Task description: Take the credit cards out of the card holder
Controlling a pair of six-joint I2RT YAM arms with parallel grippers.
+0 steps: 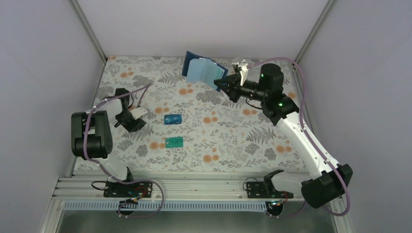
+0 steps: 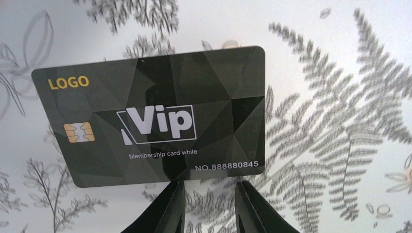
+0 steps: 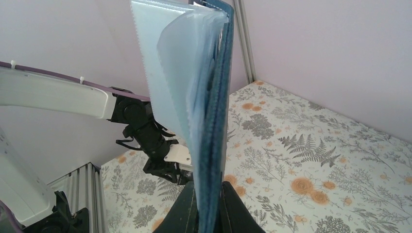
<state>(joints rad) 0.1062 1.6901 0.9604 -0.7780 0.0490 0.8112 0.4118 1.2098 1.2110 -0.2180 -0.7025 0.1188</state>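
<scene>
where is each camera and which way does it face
Top external: above and behind the bases, looking down at the table; both arms show.
Left wrist: on the left arm, looking down at the dark card; left claw tips show.
Right wrist: on the right arm, facing the left arm past the card holder in the right claw.
Shared: card holder, in top and right wrist.
</scene>
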